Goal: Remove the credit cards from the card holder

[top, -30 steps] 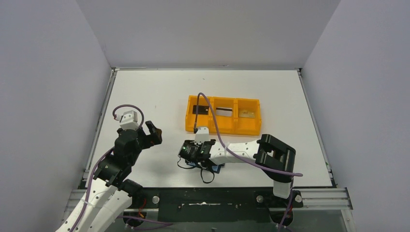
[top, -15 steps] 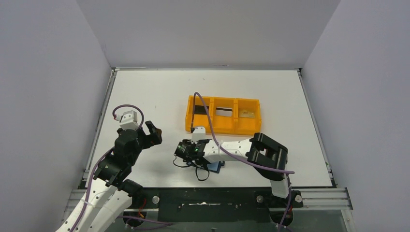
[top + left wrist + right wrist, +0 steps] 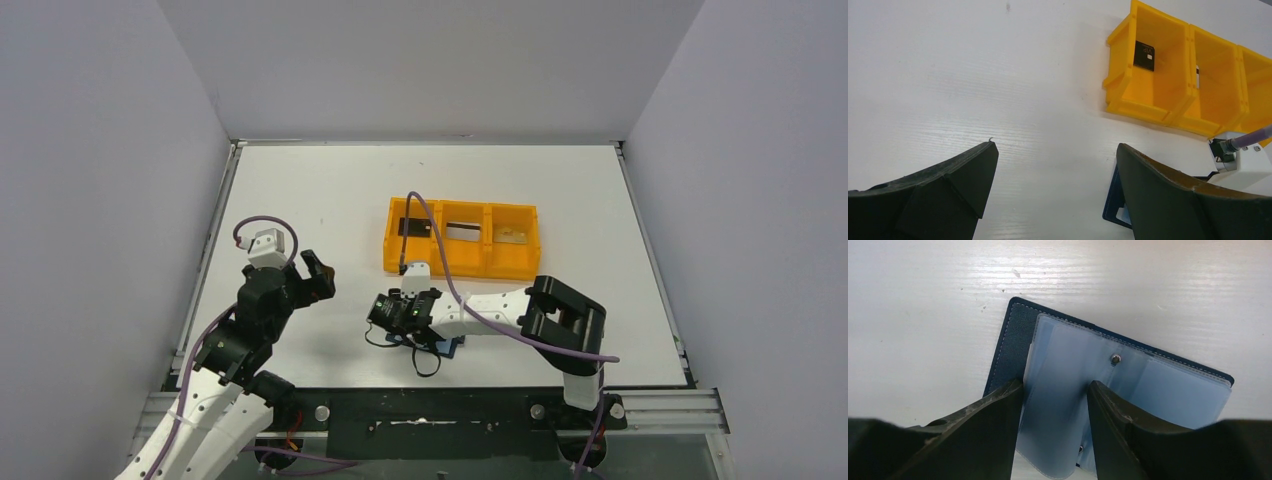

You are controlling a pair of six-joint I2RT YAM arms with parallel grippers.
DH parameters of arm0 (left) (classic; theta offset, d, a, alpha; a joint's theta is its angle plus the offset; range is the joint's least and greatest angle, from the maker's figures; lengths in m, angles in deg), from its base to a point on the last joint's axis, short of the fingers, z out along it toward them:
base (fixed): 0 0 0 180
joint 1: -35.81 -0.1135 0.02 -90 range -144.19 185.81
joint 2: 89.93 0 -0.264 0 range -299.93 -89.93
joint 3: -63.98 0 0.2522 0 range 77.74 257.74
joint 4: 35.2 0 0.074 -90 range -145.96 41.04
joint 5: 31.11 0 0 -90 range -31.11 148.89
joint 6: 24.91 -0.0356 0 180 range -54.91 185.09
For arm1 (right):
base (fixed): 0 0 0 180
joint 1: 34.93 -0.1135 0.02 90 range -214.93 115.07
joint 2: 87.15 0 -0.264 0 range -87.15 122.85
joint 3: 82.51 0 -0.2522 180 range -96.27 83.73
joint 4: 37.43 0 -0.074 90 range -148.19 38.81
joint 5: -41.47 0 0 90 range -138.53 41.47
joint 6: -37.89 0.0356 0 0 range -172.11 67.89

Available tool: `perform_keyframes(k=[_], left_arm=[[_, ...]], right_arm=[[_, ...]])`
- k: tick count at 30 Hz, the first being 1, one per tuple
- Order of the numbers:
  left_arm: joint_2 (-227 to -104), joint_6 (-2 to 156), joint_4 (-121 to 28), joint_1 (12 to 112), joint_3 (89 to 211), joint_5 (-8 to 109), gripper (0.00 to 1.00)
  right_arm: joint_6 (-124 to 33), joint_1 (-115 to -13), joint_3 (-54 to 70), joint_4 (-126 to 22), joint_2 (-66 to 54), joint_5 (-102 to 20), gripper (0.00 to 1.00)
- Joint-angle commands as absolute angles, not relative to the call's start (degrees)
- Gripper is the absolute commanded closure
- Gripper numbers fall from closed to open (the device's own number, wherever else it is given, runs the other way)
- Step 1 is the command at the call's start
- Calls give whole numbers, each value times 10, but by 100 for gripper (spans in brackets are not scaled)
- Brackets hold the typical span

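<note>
Straddling a leaf of the open card holder, the right gripper stands directly above it. Its jaws are at a middling gap with pale blue plastic between them. Whether the fingertips actually pinch that leaf cannot be told from here.

The holder lies straight under this claw, so the move likely calls for a short nip and a pull. No reach seems needed. In the right wrist view its long axis runs on a slant, from upper left down to lower right, and the jaws sit towards its left half.

The holder lies flat on the tabletop close to the near edge, about midway along it, on the near side of an orange tray. It shows a navy cover with pale stitching and cloudy blue sleeves spread over it. A small metal stud sits near the fold. The sleeves are too milky to show whether any credit cards are inside.

The left gripper hangs wide open and empty towards the left edge, well apart from the holder, so the right arm is much the nearer. A black card lies in the tray's end compartment.
</note>
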State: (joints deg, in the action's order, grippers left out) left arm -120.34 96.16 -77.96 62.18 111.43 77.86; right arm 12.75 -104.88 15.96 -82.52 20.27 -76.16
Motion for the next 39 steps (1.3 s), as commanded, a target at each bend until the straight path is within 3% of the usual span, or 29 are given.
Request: perform_keyframes(k=[1,4,7,13,21,26,28,33,39], left_arm=[[-1203,964,-764,616,1131,772,9],[-1202,964,-764,616,1130,773,9],[-1203,964,-763,615,1131,773,9],[-1203,963,-762,614,1130,770,9],[-1203,963,-761,613,1130,767,10],[-1203,963,-762,612,1130,768,10],[-1203,963,-762,612,1130,767,10],[-1204,963,-761,612,1129,767,9],[-1204,963,-761,611,1129,766,9]], right_arm=[[122,-1051,150,-842,207,-769,54],[112,-1052,159,-825,199,-764,64],[82,-1054,181,-771,171,-753,66],[35,-1053,216,-691,127,-725,48],[82,-1051,166,-803,180,-749,36],[93,-1051,139,-838,216,-747,35],[93,-1053,138,-836,219,-745,38],[80,-1057,155,-809,191,-751,58],[49,-1058,200,-728,133,-733,67]])
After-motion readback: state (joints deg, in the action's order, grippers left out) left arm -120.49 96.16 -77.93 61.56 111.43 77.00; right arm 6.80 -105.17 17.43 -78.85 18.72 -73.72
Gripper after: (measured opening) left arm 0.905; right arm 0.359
